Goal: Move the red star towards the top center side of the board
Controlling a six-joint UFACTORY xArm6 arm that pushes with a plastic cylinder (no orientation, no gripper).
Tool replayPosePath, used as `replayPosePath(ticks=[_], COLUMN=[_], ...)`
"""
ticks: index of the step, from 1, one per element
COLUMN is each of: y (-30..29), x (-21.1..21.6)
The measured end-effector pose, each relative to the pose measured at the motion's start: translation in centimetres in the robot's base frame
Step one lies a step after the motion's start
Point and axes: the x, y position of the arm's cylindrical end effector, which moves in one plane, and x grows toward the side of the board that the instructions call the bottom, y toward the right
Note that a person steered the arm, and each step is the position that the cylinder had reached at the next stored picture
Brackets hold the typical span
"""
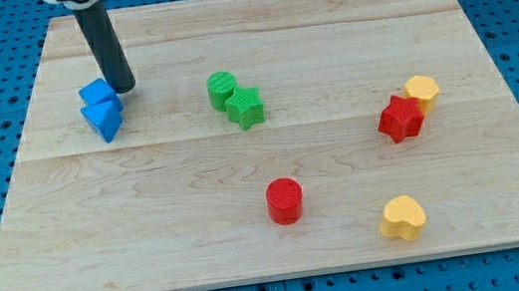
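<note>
Resting my tip (124,86) beside the blue blocks (100,108), upper left of the worktop (280,223).
Red star (401,118) lies well apart, toward the view's lower right; no jaws in view.

1. The red star (401,118) lies flat on the board's right half, touching a yellow block (422,91) at its upper right.
2. It sits well apart from my tip (124,88), far toward the view's right and slightly lower.

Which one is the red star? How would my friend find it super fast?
Look at the wooden board and go to its right side in the view, about halfway down. Two blocks touch there: the red star sits just below-left of a yellow block. Unlike the round red cylinder nearer the middle, it has points.
</note>
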Motion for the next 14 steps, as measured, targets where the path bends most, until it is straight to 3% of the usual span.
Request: replayPosePath(ticks=[1, 3, 4, 5, 6, 8, 10, 11, 12, 13, 14], y=[8.8, 27.2, 36.3, 39.4, 37.4, 32.1, 31.7, 31.3, 33.3, 28.7, 27.8], x=[-1.6, 0.2, 5.9, 14.2, 16.7, 13.7, 4.4, 3.4, 10.1, 10.7, 6.7])
